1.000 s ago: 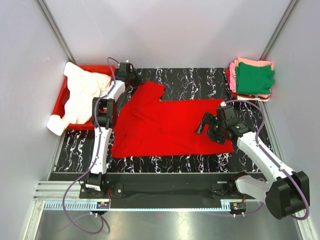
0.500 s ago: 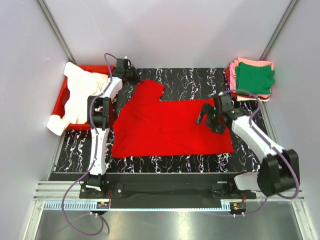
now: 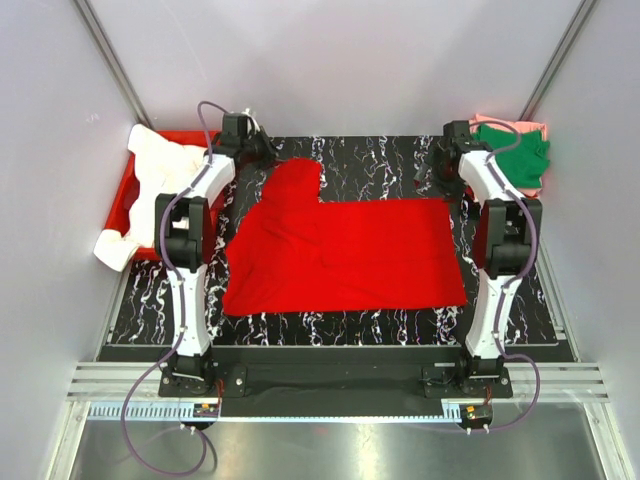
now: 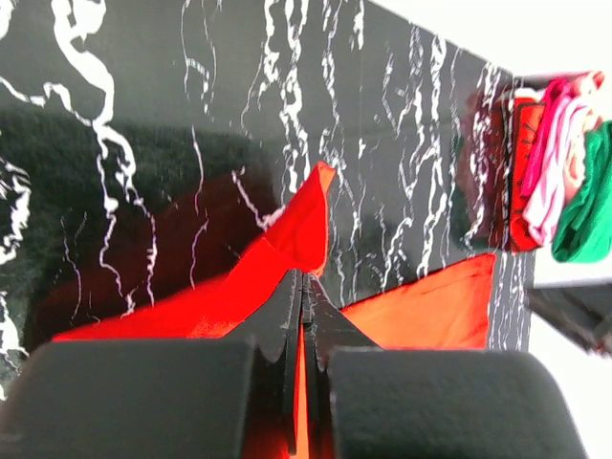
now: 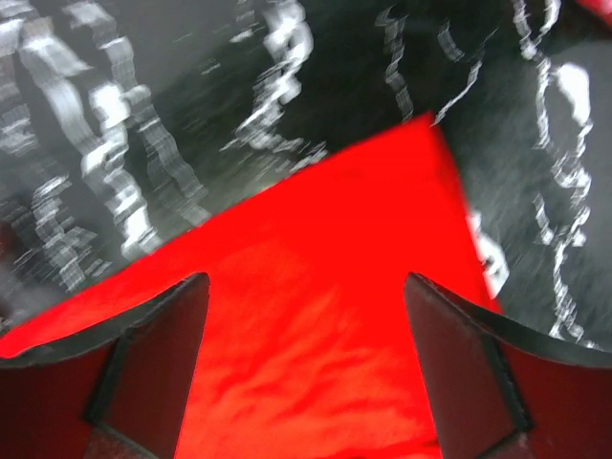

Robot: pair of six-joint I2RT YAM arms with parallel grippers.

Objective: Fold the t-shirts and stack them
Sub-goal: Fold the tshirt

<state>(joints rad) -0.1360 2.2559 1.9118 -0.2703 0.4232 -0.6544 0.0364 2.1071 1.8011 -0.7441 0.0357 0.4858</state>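
Note:
A bright red t-shirt [image 3: 340, 250] lies spread flat on the black marbled mat. My left gripper [image 3: 270, 156] is at its far left sleeve and is shut on the red cloth, which shows between the fingers in the left wrist view [image 4: 304, 279]. My right gripper [image 3: 432, 178] is open and empty, hovering over the shirt's far right corner [image 5: 421, 129]; in the right wrist view [image 5: 306, 301] the red cloth [image 5: 316, 344] lies below the spread fingers. A folded stack with a green shirt [image 3: 510, 155] on top and a pink one [image 3: 505, 125] under it sits at the back right.
A red plastic bin [image 3: 120, 200] stands at the left edge, with a white shirt [image 3: 160, 185] spilling over its rim. The folded stack also shows in the left wrist view [image 4: 569, 182]. Grey walls enclose the mat at the back and on both sides.
My right arm has swung from the shirt's right middle out to its far right corner, still open. My left gripper has shifted slightly back and left with the sleeve.

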